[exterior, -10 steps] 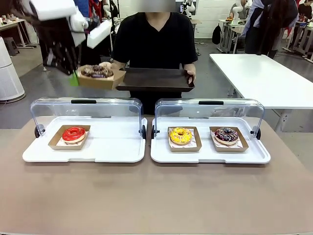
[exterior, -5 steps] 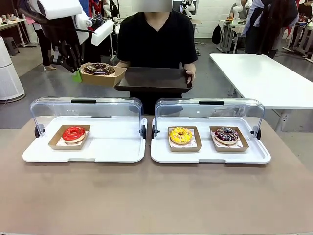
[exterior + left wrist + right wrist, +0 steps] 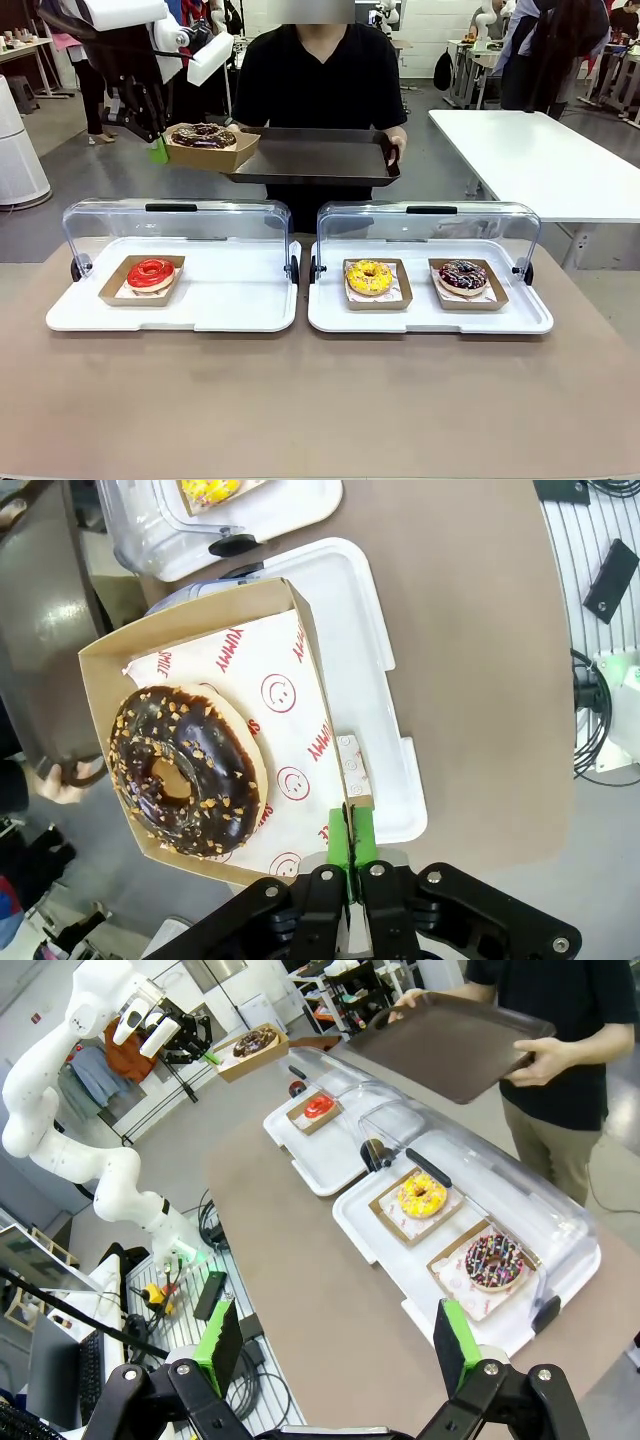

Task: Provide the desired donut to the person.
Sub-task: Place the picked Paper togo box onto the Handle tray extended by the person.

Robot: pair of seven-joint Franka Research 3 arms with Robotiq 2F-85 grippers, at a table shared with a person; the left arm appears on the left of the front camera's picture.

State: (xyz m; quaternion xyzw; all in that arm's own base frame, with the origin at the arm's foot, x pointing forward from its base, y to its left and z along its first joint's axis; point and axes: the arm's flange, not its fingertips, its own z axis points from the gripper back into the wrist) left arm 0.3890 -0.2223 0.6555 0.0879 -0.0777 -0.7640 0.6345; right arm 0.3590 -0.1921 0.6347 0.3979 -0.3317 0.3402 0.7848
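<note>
Because the left gripper [image 3: 350, 842] clamps the box [image 3: 205, 155] by one rim only, it may tilt short of the tray [image 3: 320, 158], spilling the donut [image 3: 202, 135].

This is a robotics lab in a large open hall, dressed up as a mock donut counter. A brown table [image 3: 320, 420] carries two white display trays [image 3: 230, 295] under clear hinged lids [image 3: 180, 225], with boxed donuts [image 3: 369, 277] laid out inside as in a shop. A white robot arm [image 3: 60, 1110] stands on its base beside the table with loose black cables [image 3: 213, 1222] trailing at its foot, and beyond the counter lie a bare grey floor [image 3: 60, 240], plain white worktables [image 3: 540, 150] and bystanders [image 3: 560, 50] among more equipment.
</note>
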